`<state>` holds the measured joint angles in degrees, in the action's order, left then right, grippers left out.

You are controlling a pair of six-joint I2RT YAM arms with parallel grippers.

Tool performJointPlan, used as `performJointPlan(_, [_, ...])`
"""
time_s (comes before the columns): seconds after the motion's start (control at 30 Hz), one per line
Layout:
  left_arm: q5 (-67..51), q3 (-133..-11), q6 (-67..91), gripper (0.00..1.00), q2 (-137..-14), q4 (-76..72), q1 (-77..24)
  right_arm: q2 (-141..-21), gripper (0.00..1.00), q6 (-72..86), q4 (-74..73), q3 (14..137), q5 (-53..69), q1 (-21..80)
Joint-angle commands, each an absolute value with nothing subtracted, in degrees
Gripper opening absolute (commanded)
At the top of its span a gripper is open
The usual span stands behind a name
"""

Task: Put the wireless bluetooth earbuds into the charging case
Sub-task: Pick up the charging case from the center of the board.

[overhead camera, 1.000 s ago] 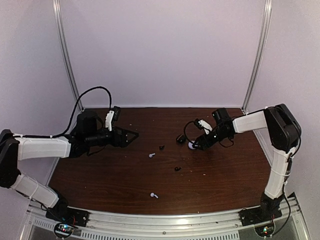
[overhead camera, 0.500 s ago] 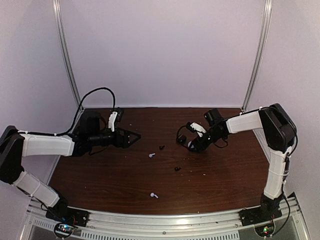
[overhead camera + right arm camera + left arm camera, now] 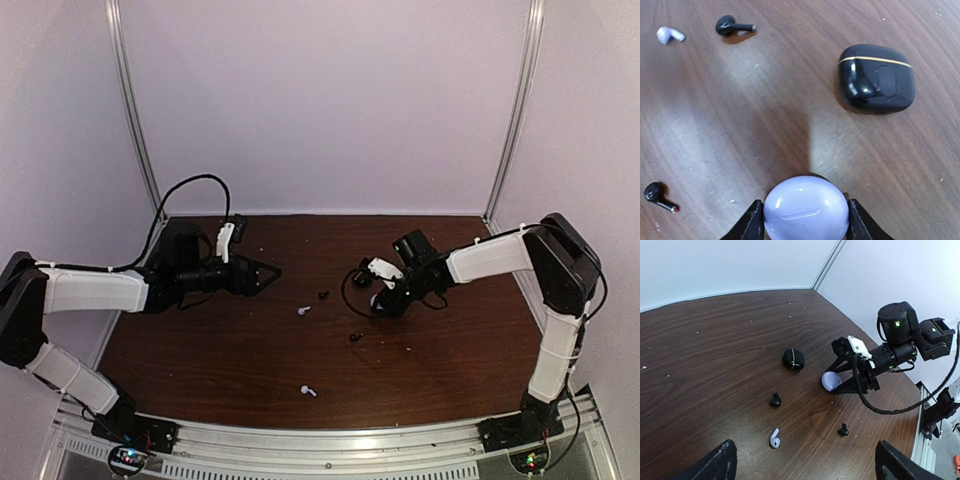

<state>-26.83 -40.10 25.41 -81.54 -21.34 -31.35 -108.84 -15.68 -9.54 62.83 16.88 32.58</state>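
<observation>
The right jaws clasped the pale lavender rounded plastic case [image 3: 806, 210] by its sides; the left jaws gaped wide and empty, the tiny pale stemmed earbud [image 3: 303, 311] nearer them, just ahead.

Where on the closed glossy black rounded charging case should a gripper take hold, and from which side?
Come straight down on the black case, fingers across its two side walls. It lies flat and closed on the wooden table, broad face up, nothing touching it, so its sides likely offer the only grip.
</observation>
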Motion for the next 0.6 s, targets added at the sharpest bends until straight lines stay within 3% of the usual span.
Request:
performJointPlan(0.0, [-25.7, -40.3, 25.2, 0.98, -79.7, -24.1, -31.6, -100.6, 0.41, -13.0, -6.7, 57.9, 13.4, 35.4])
performJointPlan(0.23, [-26.4, -34.9, 29.7, 0.97, -77.1, -32.5, -31.7, -83.9, 0.41, -10.4, 3.8, 46.2, 12.8, 40.8])
performJointPlan(0.57, [-24.6, -36.3, 32.3, 0.75, -76.8, -36.4, -41.0, -73.5, 0.41, -15.0, 12.2, 40.2, -1.6, 54.0])
